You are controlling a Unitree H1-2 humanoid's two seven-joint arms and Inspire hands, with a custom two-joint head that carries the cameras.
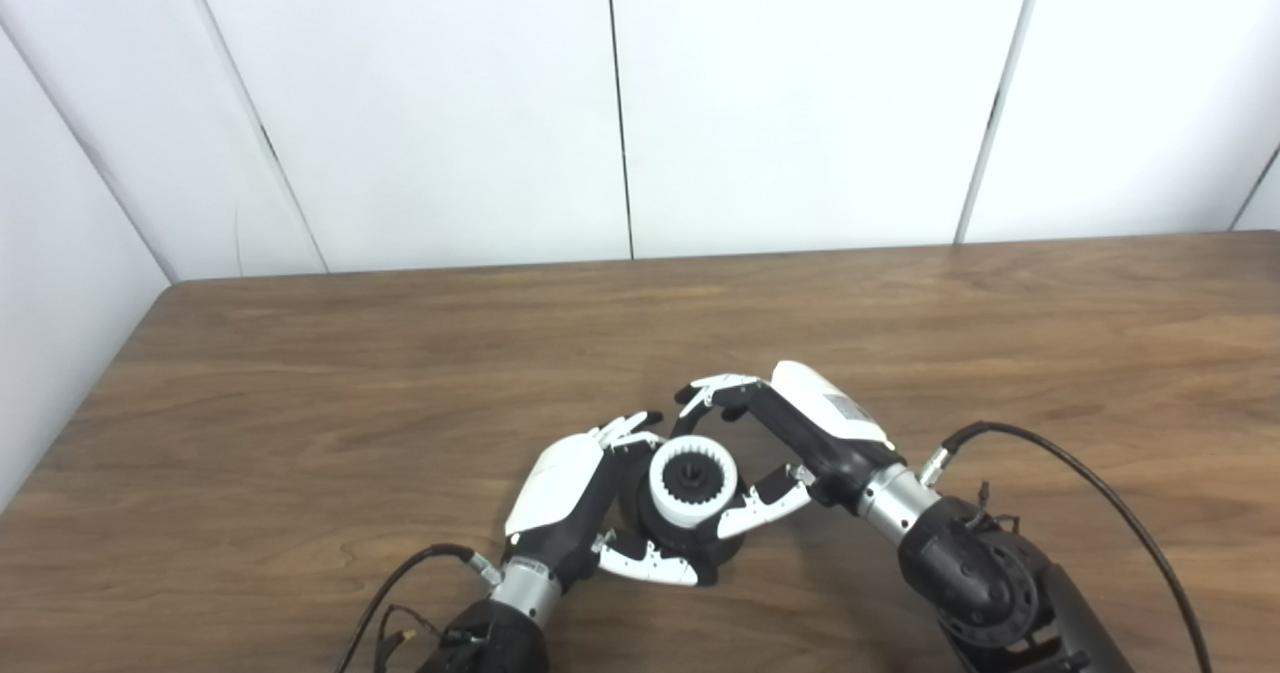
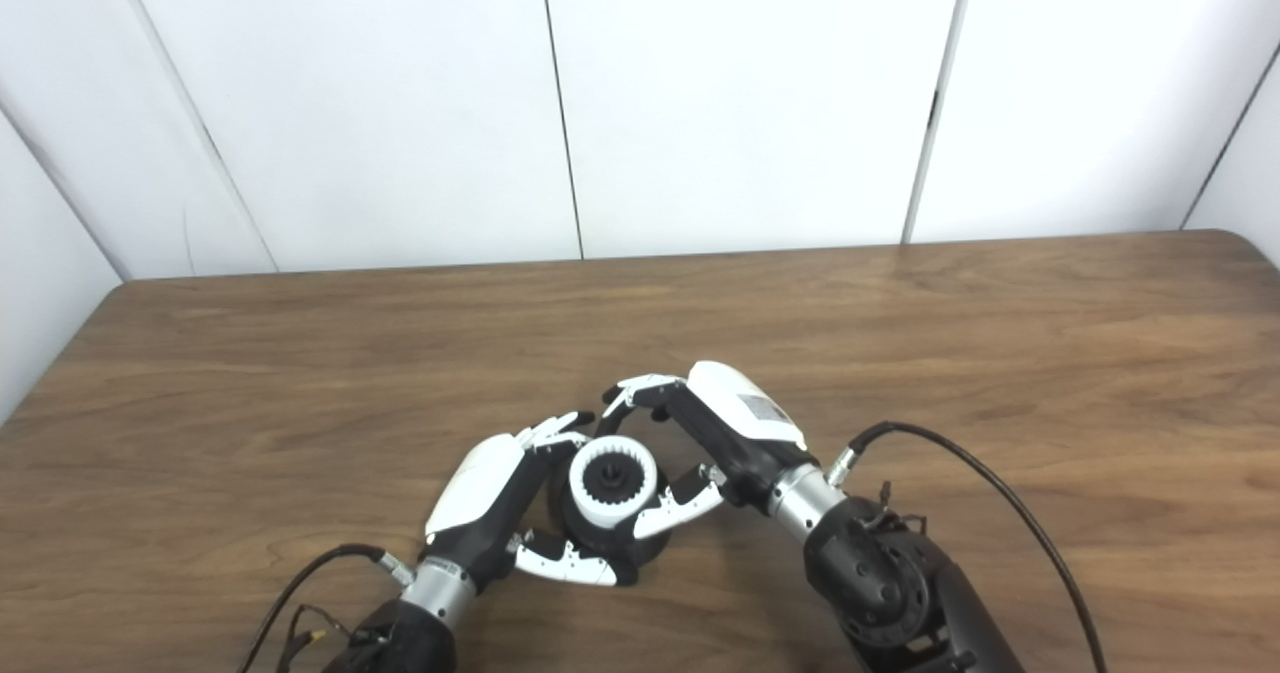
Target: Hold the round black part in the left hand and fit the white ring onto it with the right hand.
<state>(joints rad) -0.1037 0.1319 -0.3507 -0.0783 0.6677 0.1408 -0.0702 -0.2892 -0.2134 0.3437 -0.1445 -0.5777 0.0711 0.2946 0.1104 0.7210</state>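
Wooden table [image 1: 300, 373], left hand [image 1: 570, 493] fingers [image 1: 650, 563] curled round black part [image 1: 665, 528], white ring [image 1: 693, 483] seated

Bare wooden table [image 1: 900, 333] stretches open behind and to both sides of the hands. At the near edge, the left hand [image 1: 575, 498] and right hand [image 1: 800, 433] crowd the round black part [image 1: 690, 538], closing both flanks.
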